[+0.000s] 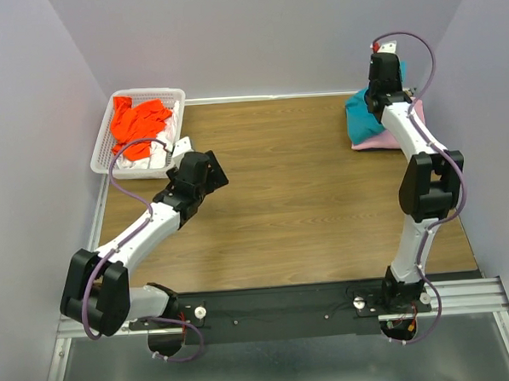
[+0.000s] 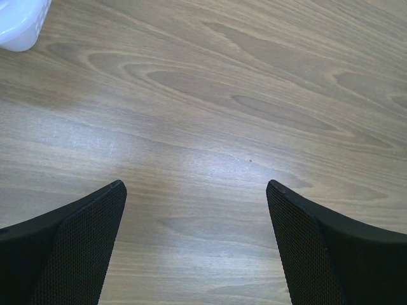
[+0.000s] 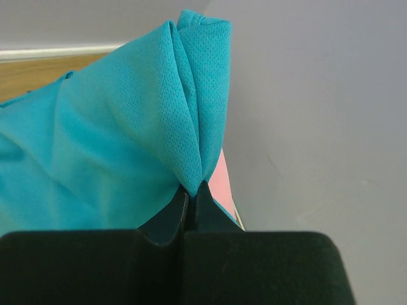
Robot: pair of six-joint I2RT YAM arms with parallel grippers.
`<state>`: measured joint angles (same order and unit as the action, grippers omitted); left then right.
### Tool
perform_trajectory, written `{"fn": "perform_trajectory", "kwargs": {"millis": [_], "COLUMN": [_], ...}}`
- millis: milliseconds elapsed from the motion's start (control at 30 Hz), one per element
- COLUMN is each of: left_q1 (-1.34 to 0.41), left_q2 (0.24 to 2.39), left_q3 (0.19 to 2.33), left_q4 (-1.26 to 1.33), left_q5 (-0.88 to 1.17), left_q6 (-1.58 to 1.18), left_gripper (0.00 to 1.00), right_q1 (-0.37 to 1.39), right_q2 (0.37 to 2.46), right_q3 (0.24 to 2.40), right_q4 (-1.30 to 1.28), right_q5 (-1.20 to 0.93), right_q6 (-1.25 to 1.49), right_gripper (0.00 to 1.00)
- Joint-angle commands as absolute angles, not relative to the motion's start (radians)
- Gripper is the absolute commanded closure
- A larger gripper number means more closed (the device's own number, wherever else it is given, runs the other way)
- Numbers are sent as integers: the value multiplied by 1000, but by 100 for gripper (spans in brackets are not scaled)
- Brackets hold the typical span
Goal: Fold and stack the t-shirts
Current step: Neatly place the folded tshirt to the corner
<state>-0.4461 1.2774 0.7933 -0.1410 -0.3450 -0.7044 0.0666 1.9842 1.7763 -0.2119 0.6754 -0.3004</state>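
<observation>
While bunched, teal t-shirt (image 3: 121,127) between jaws

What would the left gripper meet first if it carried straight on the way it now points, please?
Probably the bare wooden table; the open left gripper angles down at it.

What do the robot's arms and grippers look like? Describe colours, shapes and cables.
Both arms match: white tubular links on the left arm and right arm, bulky black joints, and a thin purple cable looping along each. The left gripper has black tapered fingers with a fine dotted texture.
</observation>
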Motion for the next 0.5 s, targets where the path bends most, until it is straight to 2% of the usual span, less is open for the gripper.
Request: {"fn": "perform_trajectory", "kwargs": {"millis": [0,267,333,467], "left_q1": [-442,-442,-442,-442], "left_q2": [1285,1302,1310,1324], "left_q3": [827,847,853,867], "left_q4": [-140,-158,-161,-167], "left_q5": [-362,-376,-379,-379], "left_q6": [-704,-706,-706,-704], "left_gripper": [2,2,2,2], "right_q1": [23,-32,-46,-57], "right_q2": [2034,2097,2108,2131], "right_q3": [1756,1767,1769,1784], "right_q4": [-216,-230,-233,-250], "right_q5": [618,623,629,650], "right_q6": [-249,-218,-213,-203], "right_gripper": [99,99,93,91]}}
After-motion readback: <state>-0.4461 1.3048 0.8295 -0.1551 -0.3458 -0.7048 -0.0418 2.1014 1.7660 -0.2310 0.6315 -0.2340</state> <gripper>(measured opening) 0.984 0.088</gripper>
